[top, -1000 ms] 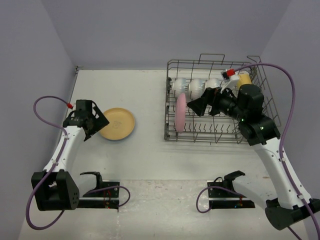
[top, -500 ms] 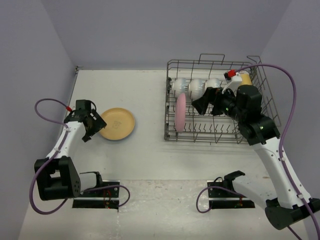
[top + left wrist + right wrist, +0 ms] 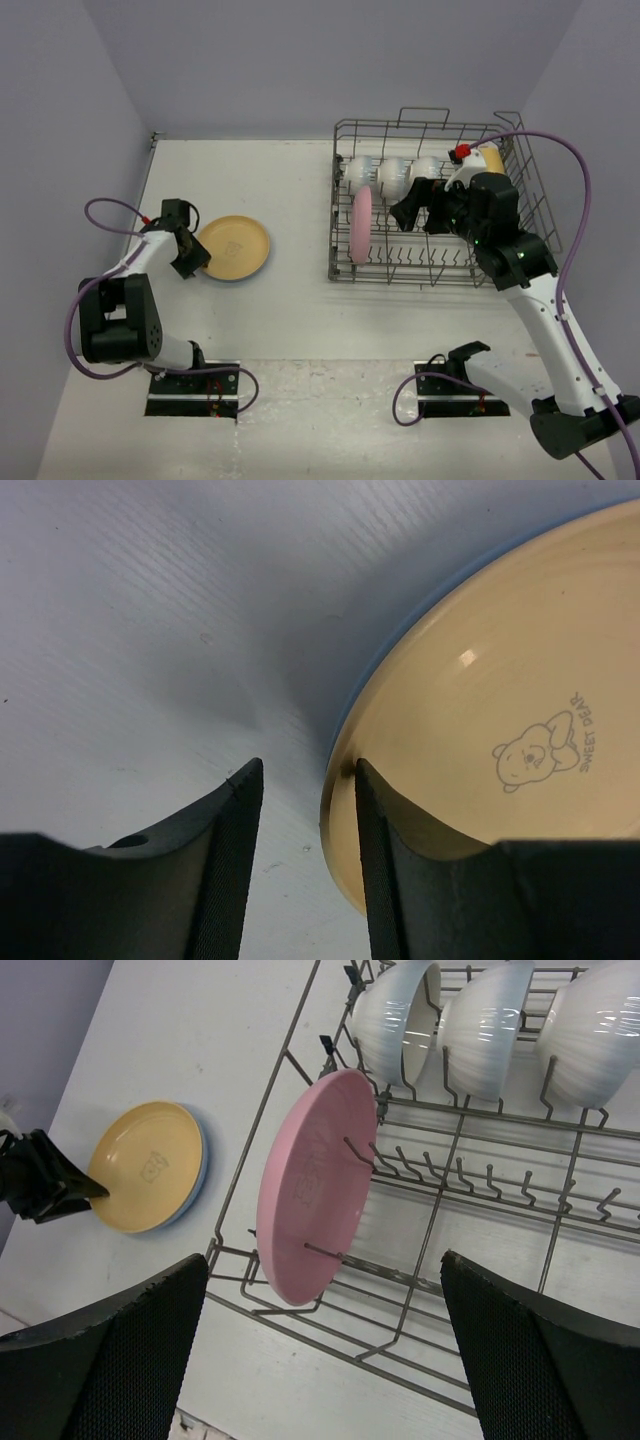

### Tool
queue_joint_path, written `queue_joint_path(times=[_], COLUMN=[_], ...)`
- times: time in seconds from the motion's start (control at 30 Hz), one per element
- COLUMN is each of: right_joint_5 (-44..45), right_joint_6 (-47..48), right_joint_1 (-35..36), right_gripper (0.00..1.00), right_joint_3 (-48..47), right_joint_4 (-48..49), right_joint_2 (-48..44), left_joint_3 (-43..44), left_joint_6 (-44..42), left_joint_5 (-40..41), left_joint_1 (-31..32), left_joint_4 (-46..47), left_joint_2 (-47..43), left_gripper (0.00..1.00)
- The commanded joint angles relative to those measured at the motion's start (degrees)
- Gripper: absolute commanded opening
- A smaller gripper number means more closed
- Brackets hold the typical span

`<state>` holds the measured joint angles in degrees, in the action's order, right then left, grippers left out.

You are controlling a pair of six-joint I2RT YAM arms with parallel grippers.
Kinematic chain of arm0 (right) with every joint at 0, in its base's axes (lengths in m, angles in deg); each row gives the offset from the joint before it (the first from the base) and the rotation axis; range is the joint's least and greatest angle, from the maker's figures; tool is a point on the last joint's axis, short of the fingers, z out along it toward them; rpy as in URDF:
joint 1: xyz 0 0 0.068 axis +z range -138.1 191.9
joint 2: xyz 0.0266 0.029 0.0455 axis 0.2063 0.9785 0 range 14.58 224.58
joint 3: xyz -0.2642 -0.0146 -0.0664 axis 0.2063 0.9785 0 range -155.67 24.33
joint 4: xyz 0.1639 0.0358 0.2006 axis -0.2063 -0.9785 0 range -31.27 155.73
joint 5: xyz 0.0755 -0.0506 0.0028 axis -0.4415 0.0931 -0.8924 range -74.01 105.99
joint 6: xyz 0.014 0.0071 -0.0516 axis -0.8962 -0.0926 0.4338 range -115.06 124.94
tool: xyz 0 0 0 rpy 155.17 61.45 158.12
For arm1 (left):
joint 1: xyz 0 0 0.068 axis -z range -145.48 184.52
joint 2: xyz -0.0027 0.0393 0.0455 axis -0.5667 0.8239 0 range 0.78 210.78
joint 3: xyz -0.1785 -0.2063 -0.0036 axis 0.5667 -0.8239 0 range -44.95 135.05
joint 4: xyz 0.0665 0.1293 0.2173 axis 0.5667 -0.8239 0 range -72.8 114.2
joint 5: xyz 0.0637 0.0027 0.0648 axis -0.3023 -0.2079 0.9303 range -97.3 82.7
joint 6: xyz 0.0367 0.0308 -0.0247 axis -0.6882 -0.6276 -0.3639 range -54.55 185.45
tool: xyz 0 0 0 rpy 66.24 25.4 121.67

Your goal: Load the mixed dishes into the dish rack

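Note:
An orange-yellow plate [image 3: 235, 247] with a bear print [image 3: 500, 730] lies on a blue plate [image 3: 201, 1160] on the table's left. My left gripper [image 3: 192, 255] is at its left rim. Its jaws [image 3: 305, 767] straddle the rim and stand partly open: one finger lies on the plate's inside, the other on the table, with a gap left. The dish rack [image 3: 440, 275] holds a pink plate [image 3: 361, 225] on edge, three white bowls [image 3: 393, 175] and a yellow mug [image 3: 489, 158]. My right gripper [image 3: 402, 212] hovers wide open over the rack, empty, to the right of the pink plate [image 3: 315, 1185].
The purple left wall runs close behind the left gripper. The rack's raised wire handle [image 3: 425, 113] stands at its back edge, and rows of upright tines [image 3: 470, 1175] stand mostly to the left of the right arm. A purple cable [image 3: 575, 200] loops off the right wrist.
The left gripper has dropped to the plate's left rim and its jaws have narrowed around it. The right gripper has drawn slightly back to the right over the rack.

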<state>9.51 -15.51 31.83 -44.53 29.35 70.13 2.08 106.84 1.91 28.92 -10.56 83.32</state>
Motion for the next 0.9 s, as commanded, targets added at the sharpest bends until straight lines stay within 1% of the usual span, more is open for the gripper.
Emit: queue_joint_path(times=[0.0,0.13,0.2,0.23,0.33,0.63,0.77,0.87], right_joint_5=[2.35,2.88,2.88,2.88,3.05,2.61,2.26,2.35], right_joint_6=[0.93,0.94,0.85,0.93,0.94,0.85,1.11,1.29], right_joint_1=[0.03,0.03,0.03,0.03,0.03,0.03,0.03,0.03], right_gripper=[0.99,0.99,0.99,0.99,0.99,0.99,0.99,0.99], right_joint_3=[0.3,0.48,0.48,0.48,0.48,0.48,0.39,0.39], right_joint_4=[0.17,0.08,0.08,0.08,0.17,0.08,-0.09,-0.09], right_joint_2=[0.0,-0.09,0.0,-0.09,0.0,0.44,0.7,0.88], left_joint_3=[1.05,0.96,0.96,1.05,1.31,2.28,3.33,4.48], left_joint_6=[0.63,0.8,0.8,0.98,0.89,-0.16,-0.78,-1.22], left_joint_5=[0.28,0.37,0.19,0.1,-0.77,-1.3,-1.92,-2.36], left_joint_1=[-0.37,-0.37,-0.37,-0.37,-0.37,-0.19,-0.19,-0.11], left_joint_4=[2.6,2.86,2.95,2.95,2.95,0.84,-0.56,-1.97], left_joint_2=[0.16,0.42,0.78,1.04,1.13,-0.89,-2.47,-2.91], left_gripper=[0.43,0.37,0.33,0.25,0.19,0.14,0.04,0.03])
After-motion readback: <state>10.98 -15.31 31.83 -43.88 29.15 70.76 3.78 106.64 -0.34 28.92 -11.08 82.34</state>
